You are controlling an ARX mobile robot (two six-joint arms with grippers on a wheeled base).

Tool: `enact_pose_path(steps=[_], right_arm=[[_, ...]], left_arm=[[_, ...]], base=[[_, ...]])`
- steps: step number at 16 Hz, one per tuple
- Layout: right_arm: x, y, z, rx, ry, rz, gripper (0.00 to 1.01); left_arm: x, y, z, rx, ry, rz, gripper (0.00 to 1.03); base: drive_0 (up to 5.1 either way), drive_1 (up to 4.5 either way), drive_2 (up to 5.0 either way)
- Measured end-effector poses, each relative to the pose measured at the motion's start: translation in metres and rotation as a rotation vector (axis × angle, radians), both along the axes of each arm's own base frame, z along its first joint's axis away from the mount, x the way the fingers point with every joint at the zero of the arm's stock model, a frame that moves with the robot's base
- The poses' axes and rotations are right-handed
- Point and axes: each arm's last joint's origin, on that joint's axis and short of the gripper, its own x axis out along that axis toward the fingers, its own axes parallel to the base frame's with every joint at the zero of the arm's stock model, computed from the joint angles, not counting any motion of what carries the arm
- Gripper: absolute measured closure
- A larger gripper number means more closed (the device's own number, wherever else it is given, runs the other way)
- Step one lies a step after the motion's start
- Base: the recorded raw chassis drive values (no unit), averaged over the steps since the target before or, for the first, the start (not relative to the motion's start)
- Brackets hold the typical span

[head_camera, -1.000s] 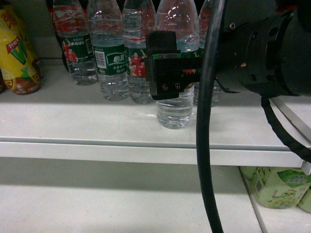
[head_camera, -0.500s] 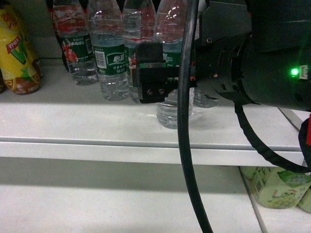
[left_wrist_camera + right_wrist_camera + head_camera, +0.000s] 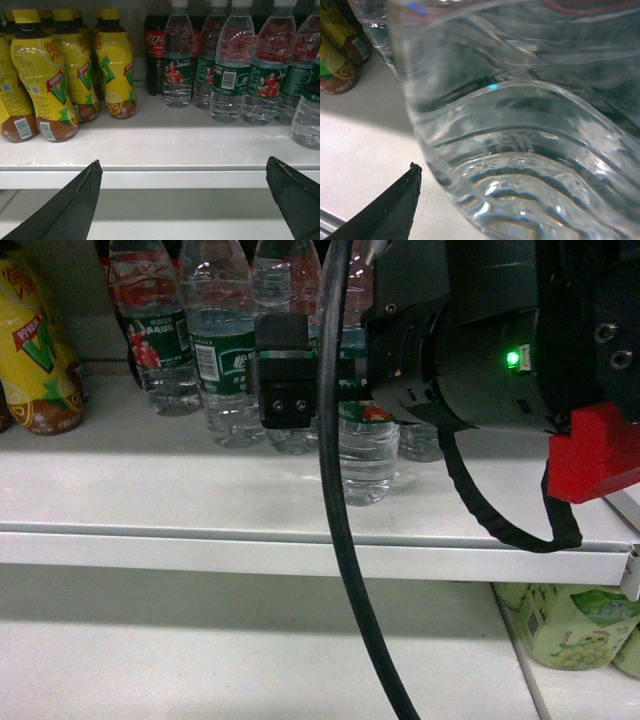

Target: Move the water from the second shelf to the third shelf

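The water [image 3: 368, 455] is a clear ribbed bottle with a green label, standing at the front of the upper shelf [image 3: 150, 490], ahead of a row of like bottles [image 3: 225, 360]. My right gripper [image 3: 340, 390] reaches in from the right at label height. Its left finger [image 3: 285, 385] stands just left of the bottle; the other finger is hidden behind the arm. In the right wrist view the bottle [image 3: 520, 150] fills the frame, and the one visible finger [image 3: 395, 210] sits apart from it. My left gripper [image 3: 182, 200] hangs open and empty below the shelf edge.
Yellow juice bottles [image 3: 60, 75] stand on the left of the same shelf, with a dark cola bottle [image 3: 154, 55] to the right of them. A lower shelf [image 3: 200, 640] holds pale green bottles [image 3: 570, 625] at the right. A black cable [image 3: 335, 490] hangs in front of the head camera.
The right arm has swung left across the head view. Its visible finger has moved from in front of the bottle's label to the bottle's left side. The bottle stays standing on the shelf.
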Motion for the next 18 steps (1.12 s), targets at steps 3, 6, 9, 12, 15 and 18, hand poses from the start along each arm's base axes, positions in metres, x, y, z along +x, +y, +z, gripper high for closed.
enact_pose_path(steps=[3, 6, 9, 12, 15, 18], right_arm=[[0.000, 0.005, -0.002, -0.019, 0.004, -0.003, 0.12], [0.001, 0.004, -0.001, -0.029, 0.009, -0.016, 0.42], [0.000, 0.004, 0.001, -0.027, 0.002, -0.009, 0.61], [-0.010, -0.002, 0.004, -0.016, 0.013, 0.027, 0.62], [-0.030, -0.026, 0.007, -0.007, 0.038, 0.046, 0.62], [-0.047, -0.058, 0.007, -0.007, 0.045, 0.007, 0.62]], left_arm=[[0.000, 0.000, 0.000, 0.000, 0.000, 0.000, 0.05], [0.000, 0.000, 0.000, 0.000, 0.000, 0.000, 0.05], [0.000, 0.000, 0.000, 0.000, 0.000, 0.000, 0.05], [0.000, 0.000, 0.000, 0.000, 0.000, 0.000, 0.05], [0.000, 0.000, 0.000, 0.000, 0.000, 0.000, 0.05], [0.000, 0.000, 0.000, 0.000, 0.000, 0.000, 0.05]], base=[[0.0, 0.00, 0.0], [0.0, 0.00, 0.0], [0.0, 0.00, 0.0], [0.0, 0.00, 0.0], [0.0, 0.00, 0.0], [0.0, 0.00, 0.0]])
